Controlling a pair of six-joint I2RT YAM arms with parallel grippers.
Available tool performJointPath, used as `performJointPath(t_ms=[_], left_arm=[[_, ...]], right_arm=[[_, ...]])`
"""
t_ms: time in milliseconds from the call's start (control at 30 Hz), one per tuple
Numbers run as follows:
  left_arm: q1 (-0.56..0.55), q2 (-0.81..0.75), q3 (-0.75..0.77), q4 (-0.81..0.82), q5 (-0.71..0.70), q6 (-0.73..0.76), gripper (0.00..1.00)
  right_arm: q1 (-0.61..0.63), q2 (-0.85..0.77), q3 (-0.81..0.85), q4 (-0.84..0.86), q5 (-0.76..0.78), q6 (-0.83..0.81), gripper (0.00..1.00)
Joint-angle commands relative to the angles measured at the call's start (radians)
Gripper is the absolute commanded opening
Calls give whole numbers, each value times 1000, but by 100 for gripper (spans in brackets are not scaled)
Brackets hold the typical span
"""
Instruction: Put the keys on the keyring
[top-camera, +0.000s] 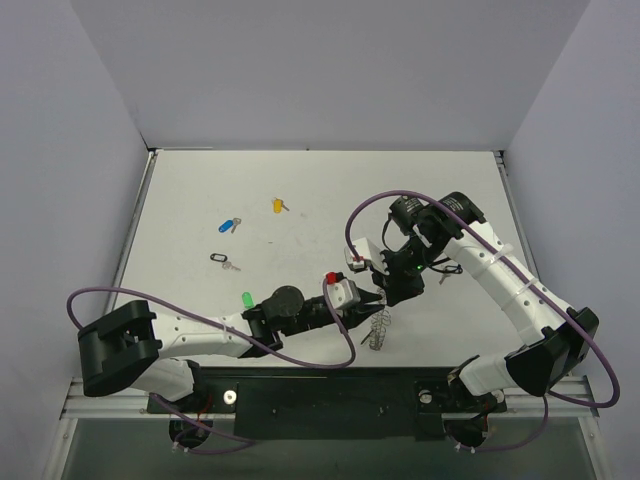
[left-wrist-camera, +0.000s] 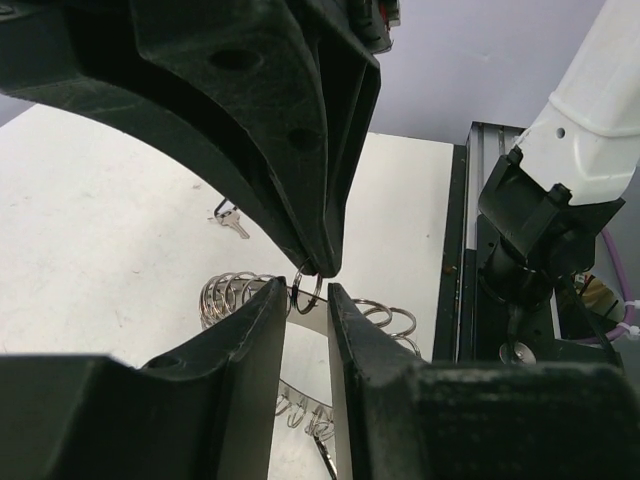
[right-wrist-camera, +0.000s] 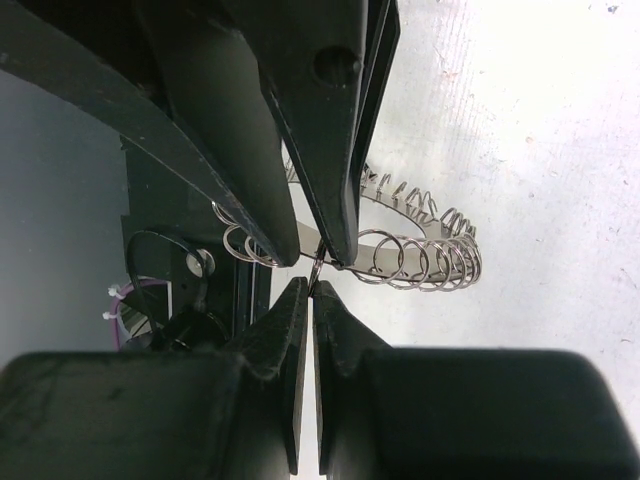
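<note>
Two grippers meet over the keyring (top-camera: 377, 330), which is held tilted in the air above the table (top-camera: 180, 200) near its front edge, a little right of centre. The right gripper (right-wrist-camera: 310, 290) has its jaws pressed together on one thin wire loop of the keyring, while the left gripper (left-wrist-camera: 306, 300) has its jaws narrowly parted around a loop, and whether they press on it cannot be told. Four keys lie apart from the ring to the left: yellow key (top-camera: 279, 205) farthest, blue key (top-camera: 229, 225), black key (top-camera: 222, 260), and green key (top-camera: 246, 299) just beside the left arm.
</note>
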Motion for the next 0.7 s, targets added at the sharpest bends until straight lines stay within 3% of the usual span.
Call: performJointPath(t_ms=[0,300,467,567,667], left_arm=[[9,8,43,53,28,-24,31],[15,14,48,63,27,-44,27],[15,23,54,61,39,-49,16],[15,26,52,55,48,-52,0],[21,20,42,58,50,-64,0]], right_arm=[[8,-18,15,-60,-45,-16,0],[8,-15,16,-73,-54,-32,0],[8,-16,17,-77,-62,-38,0],[9,-18,16,-76,-62,-39,0],[6,-27,8,-74,-66,-45,0]])
